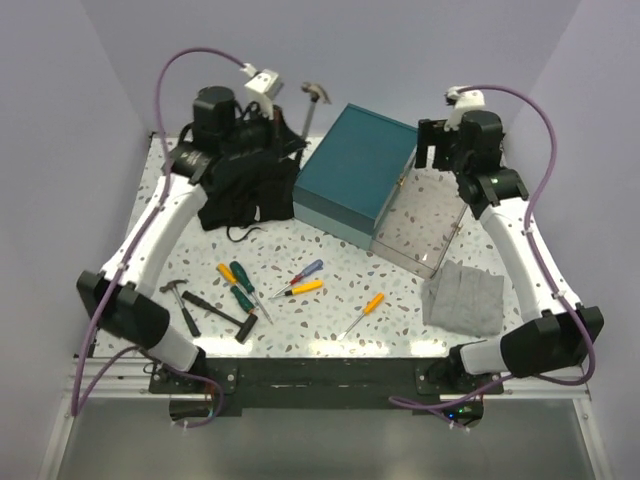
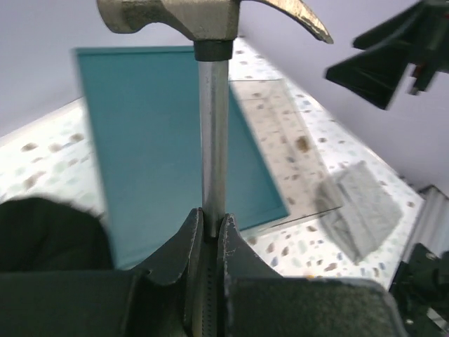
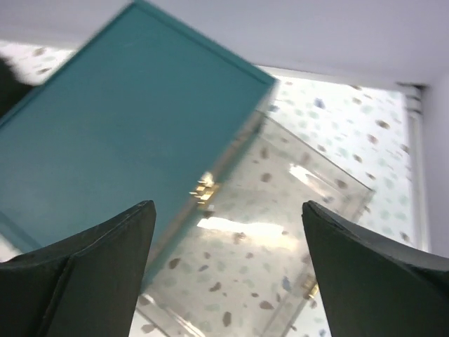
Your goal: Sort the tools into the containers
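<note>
Left gripper (image 2: 212,228): jaws clamped on the metal shaft of a hammer (image 2: 213,133), head up, over the black bag (image 1: 240,185) at the far left corner of the table (image 1: 330,252). Right gripper (image 3: 226,210): jaws wide apart, empty, above the clear box (image 3: 280,239), which touches the teal case (image 3: 119,126) (both toward the far right corner). Screwdrivers (image 1: 300,288) and two further hammers (image 1: 222,312) lie loose along the near edge.

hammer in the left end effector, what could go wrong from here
1. The left end effector pinches the hammer by its thin shaft, heavy head far above the grip; it may pivot or slip.
2. The teal case looks closed; released there, the hammer would land on top.
3. The open right end effector hangs nearby over the clear box; the two could clash.
</note>
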You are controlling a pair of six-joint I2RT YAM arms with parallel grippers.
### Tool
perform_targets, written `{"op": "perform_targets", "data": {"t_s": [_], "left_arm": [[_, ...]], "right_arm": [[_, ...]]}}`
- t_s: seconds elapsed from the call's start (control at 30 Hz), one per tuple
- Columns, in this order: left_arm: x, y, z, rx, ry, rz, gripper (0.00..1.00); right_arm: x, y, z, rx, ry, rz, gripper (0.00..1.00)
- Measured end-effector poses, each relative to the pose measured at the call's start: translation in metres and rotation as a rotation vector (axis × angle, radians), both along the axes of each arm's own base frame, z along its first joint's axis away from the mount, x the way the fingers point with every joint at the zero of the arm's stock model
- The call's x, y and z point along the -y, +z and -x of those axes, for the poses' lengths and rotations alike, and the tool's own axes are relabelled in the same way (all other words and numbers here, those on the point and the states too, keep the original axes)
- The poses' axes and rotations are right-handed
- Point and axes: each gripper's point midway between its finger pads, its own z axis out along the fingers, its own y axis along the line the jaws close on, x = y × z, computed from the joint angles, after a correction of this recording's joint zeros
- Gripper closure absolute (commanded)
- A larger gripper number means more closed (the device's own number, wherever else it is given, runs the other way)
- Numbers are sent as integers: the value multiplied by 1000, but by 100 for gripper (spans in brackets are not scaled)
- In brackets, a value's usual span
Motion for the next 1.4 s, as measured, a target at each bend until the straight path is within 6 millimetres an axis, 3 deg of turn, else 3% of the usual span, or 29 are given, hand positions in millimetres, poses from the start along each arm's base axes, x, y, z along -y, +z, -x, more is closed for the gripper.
{"op": "perform_targets", "data": {"t_s": [0.17,0.27,0.43,0.57,0.67,0.8,1.0,1.03,1.1,1.13,1.23,1.4], "left_arm": [[113,-8,4,-49,-236,87,100],[177,-22,16,-88,-347,115,100],[264,-66,38,-133,-441,93,100],[307,-115,39,-141,-421,31,100],[318,-154,27,-150,-367,-25,100],[318,-201,3,-147,-273,-104,100],[316,-244,-20,-101,-196,-201,100],[316,-247,-21,-90,-193,-213,86],[318,-249,-22,-72,-184,-224,68],[319,-249,-22,-59,-181,-230,50],[322,-241,-26,-17,-171,-228,32],[324,-215,-30,33,-167,-189,26]], "right_arm": [[77,-4,22,-9,-291,-50,7],[109,-4,42,-6,-402,-73,7],[131,-11,76,-10,-483,-74,7],[132,-22,100,-32,-494,-64,7],[134,-25,111,-35,-504,-62,8],[134,-32,118,-49,-506,-61,8],[130,-52,122,-111,-486,-64,9],[129,-55,122,-119,-483,-65,9],[127,-61,123,-135,-475,-72,9],[126,-63,123,-141,-472,-76,9],[124,-71,122,-164,-468,-87,9],[121,-76,118,-182,-457,-98,9]]}}
